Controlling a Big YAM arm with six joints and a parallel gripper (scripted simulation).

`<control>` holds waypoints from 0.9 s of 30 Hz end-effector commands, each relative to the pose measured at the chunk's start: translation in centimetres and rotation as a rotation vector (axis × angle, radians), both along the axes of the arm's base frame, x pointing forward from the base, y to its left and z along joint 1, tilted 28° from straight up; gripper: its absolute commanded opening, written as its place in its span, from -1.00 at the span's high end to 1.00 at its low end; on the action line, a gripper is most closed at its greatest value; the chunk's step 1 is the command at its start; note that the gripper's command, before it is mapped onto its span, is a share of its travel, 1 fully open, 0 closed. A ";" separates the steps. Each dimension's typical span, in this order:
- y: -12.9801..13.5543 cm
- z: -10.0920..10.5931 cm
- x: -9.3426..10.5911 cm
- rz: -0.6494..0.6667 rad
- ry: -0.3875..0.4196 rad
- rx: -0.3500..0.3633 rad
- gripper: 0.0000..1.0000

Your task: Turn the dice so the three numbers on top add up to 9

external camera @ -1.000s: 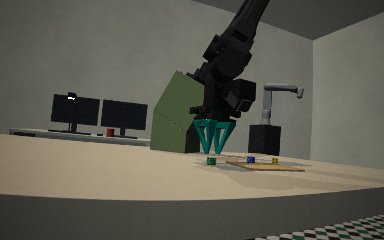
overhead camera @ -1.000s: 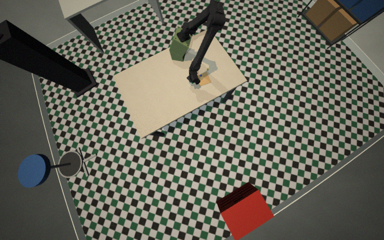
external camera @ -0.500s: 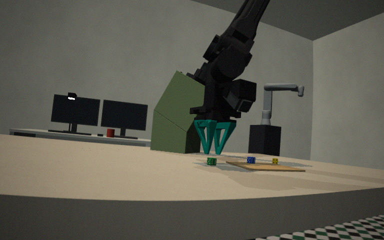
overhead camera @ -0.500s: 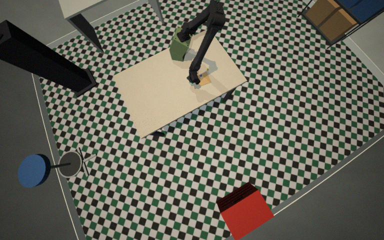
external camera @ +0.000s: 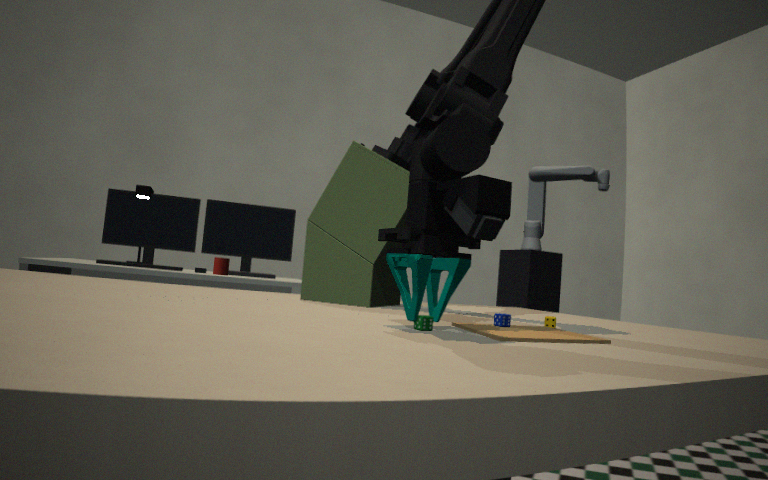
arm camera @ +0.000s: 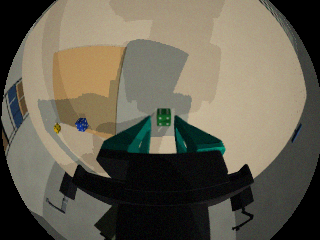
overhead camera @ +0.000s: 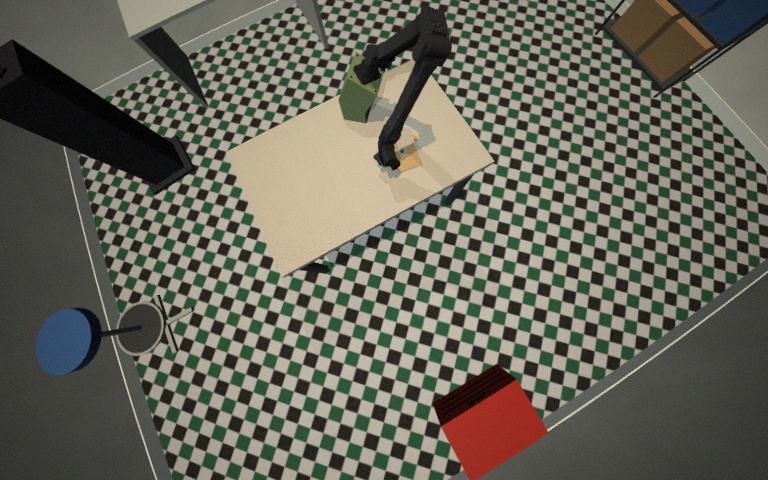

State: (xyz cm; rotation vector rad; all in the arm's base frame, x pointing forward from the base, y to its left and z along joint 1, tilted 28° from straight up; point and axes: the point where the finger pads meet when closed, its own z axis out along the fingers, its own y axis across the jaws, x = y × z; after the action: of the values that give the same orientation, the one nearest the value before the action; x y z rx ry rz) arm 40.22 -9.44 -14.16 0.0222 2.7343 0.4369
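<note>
The green die (external camera: 423,323) lies on the bare table just left of the thin orange mat (external camera: 529,332), off the mat. My gripper (external camera: 427,316) points straight down over it, its teal fingers partly open with the tips at the die's top. In the wrist view the green die (arm camera: 164,118) shows between the fingertips. The blue die (external camera: 501,319) sits on the mat near its far left part. The yellow die (external camera: 549,322) is on the bare table beyond the mat's far edge, off the mat. The pips are too small to read.
A green slanted box (external camera: 353,232) stands on the table behind the arm. The table's right edge is not far beyond the mat (overhead camera: 408,159). Monitors (external camera: 198,226) and a grey arm on a black stand (external camera: 529,271) are off the table in the background.
</note>
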 end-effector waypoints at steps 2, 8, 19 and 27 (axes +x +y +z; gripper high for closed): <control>0.1 -0.4 1.1 -0.006 -0.015 -0.004 0.40; -0.2 -0.7 0.9 -0.019 -0.013 -0.003 0.40; -0.3 -0.2 1.1 -0.018 -0.019 -0.005 0.40; -0.3 -0.2 1.1 -0.018 -0.019 -0.005 0.40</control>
State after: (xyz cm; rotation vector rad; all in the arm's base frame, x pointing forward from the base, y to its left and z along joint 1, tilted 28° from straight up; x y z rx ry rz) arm 40.56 -9.30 -14.78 0.0279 2.7322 0.4362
